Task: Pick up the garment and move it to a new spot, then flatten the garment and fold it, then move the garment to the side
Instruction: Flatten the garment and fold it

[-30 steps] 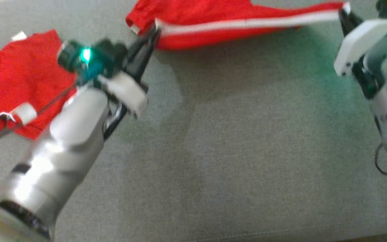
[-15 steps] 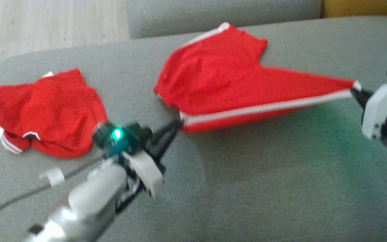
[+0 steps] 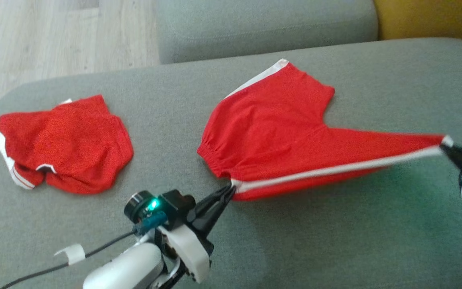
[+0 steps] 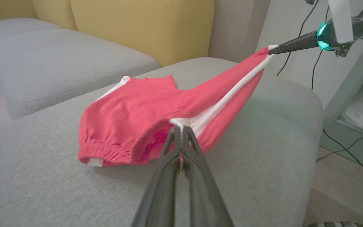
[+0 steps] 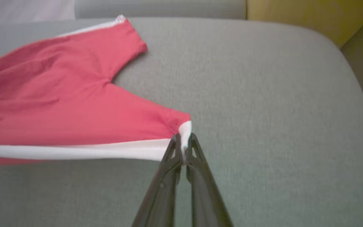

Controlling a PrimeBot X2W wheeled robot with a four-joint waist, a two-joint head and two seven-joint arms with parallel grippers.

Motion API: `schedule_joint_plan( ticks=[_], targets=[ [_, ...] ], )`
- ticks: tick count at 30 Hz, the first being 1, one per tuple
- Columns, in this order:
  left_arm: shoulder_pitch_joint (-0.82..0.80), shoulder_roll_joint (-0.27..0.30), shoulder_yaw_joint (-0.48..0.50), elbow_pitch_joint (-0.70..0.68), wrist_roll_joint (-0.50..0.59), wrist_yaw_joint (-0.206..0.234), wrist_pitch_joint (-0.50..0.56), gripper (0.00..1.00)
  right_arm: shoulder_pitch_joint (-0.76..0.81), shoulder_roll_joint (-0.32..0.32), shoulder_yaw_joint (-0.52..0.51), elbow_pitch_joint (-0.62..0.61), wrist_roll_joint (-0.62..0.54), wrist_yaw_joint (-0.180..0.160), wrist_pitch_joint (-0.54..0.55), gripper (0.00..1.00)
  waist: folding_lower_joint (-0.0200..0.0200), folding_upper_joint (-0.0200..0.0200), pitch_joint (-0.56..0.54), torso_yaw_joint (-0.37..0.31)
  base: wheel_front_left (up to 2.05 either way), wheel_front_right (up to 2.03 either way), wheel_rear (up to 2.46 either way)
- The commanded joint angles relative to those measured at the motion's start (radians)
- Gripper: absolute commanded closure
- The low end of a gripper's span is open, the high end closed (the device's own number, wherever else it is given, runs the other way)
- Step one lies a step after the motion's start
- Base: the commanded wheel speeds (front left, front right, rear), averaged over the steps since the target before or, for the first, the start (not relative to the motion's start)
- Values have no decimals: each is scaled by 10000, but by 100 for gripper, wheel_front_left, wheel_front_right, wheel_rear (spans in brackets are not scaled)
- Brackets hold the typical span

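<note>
The garment (image 3: 271, 136) is a pair of red shorts with a white side stripe, stretched across the grey sofa cushion (image 3: 315, 241). My left gripper (image 3: 231, 189) is shut on its waistband corner (image 4: 179, 123) at the stripe's near end. At the far right my right gripper (image 3: 446, 146) is shut on the leg-hem corner (image 5: 185, 130), where the white stripe ends. The striped edge is pulled taut and lifted between the two grippers. The far leg (image 3: 279, 76) lies flat on the cushion.
A second pair of red shorts (image 3: 64, 144) lies crumpled on the cushion's left end. Another grey cushion (image 3: 263, 24) and a yellow backrest (image 3: 431, 18) lie beyond. Wooden floor (image 3: 34, 36) is at upper left. A cable (image 3: 54, 265) trails from my left arm.
The head camera has tilted, so the whole scene has slid down the picture. Both grippers keep their grip, and the garment hangs stretched between them as before.
</note>
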Motion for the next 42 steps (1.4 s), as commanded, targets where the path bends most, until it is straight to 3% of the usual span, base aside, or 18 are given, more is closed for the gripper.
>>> schedule_joint_plan(
  ticks=[1,9,18,32,42],
  targets=[
    [-608,328,614,-314,-28,177,-21,100,-330,-287,-430,-398,-355,63,-230,100,0,-1,239,111,0,0,0],
    [-1642,90,1095,-239,80,482,-2,100,-1850,1298,-1931,-700,-2454,63,-853,100,0,-1,1700,716,0,0,0],
    [-2823,-590,1413,546,107,385,-183,100,-4225,2261,-1889,743,-3965,63,-1549,100,0,-1,3092,1511,0,0,0],
    [-4111,-1576,1288,1852,370,65,-443,100,-7037,2699,-988,4105,-4747,63,-3180,100,0,-1,4310,2388,0,0,0],
    [-4499,-1989,1250,2434,405,-68,-747,100,-7947,2791,-443,5529,-4596,63,-3823,100,0,-1,4698,2666,0,0,0]
  ],
)
